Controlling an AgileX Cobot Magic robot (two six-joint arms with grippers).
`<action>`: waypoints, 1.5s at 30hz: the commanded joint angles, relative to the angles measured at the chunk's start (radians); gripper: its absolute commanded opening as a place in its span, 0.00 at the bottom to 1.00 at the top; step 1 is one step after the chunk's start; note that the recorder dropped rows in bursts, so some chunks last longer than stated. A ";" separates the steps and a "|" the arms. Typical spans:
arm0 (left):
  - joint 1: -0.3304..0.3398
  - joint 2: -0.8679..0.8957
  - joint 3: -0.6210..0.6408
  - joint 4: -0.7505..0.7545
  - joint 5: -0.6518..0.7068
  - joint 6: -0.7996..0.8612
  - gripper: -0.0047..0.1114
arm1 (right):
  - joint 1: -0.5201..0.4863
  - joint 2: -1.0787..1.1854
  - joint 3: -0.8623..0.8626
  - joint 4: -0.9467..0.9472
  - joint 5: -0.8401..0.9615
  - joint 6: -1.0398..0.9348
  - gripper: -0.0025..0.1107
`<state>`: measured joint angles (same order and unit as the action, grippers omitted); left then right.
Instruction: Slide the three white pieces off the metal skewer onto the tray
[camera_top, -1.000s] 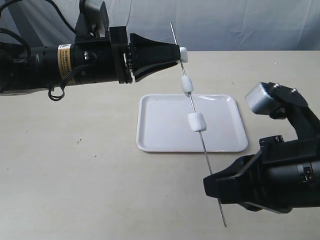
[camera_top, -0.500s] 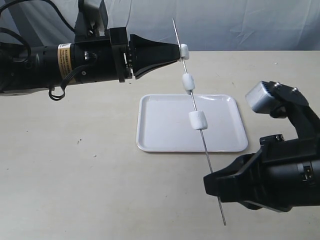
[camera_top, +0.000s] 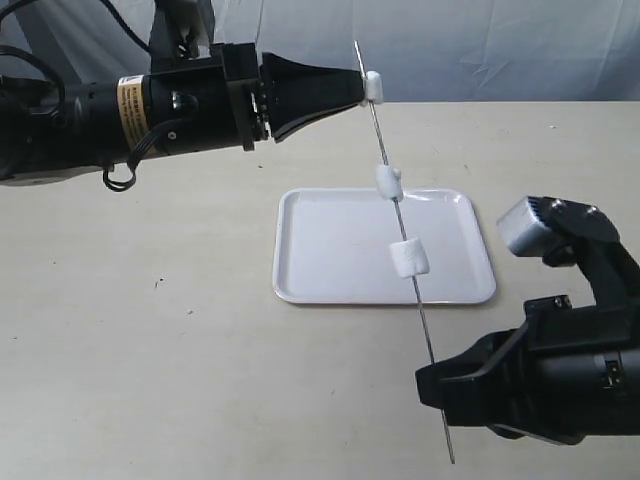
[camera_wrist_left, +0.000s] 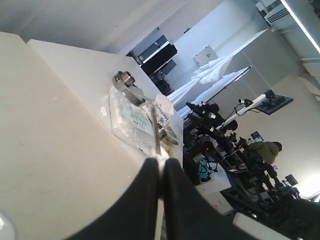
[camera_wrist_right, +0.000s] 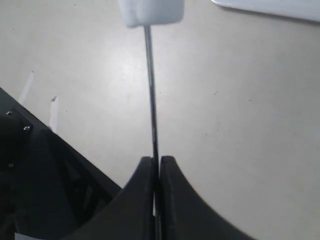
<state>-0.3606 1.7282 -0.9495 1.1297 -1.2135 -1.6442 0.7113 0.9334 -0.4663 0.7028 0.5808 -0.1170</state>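
While the metal skewer (camera_top: 425, 335) slants across the right half of the tray (camera_top: 330, 240), both its ends are held up off the table (camera_top: 150, 350). The right gripper (camera_top: 424, 384) is clamped on the rod near its lower end, in front of the tray's near rim. A short tip sticks out beneath the fingers. The left gripper (camera_top: 360, 92) is pressed shut at the upper part, its tips touching the top white piece (camera_top: 374, 86), which sits beyond the tray's far rim, near the table's back edge. The middle white piece (camera_top: 389, 183) lines up with the far rim. The lowest white piece (camera_top: 408, 258) hangs over the tray floor toward its right side, inside the rim. Bare table lies wide to the left of the tray.

Only the right wrist view shows the rod pinched squarely between the closed fingers. The left wrist view shows the rod rising from the closed tips and the top piece right at them, but I cannot tell whether those tips pinch rod or piece. It also shows a clear plastic packet (camera_wrist_left: 132, 117) by the table's far edge, which the exterior view does not take in.
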 joint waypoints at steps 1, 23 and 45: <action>0.044 -0.004 -0.049 -0.103 -0.008 0.006 0.04 | 0.000 -0.003 0.042 0.006 0.077 0.013 0.02; 0.014 0.161 -0.103 0.507 0.463 -0.264 0.04 | 0.000 -0.003 0.042 0.006 -0.061 0.013 0.02; 0.007 0.390 -0.267 0.433 0.416 -0.262 0.04 | 0.000 -0.003 0.042 0.020 -0.091 0.017 0.02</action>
<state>-0.3442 2.1016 -1.1911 1.5693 -0.8028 -1.9001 0.7113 0.9324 -0.4274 0.7145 0.5058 -0.0975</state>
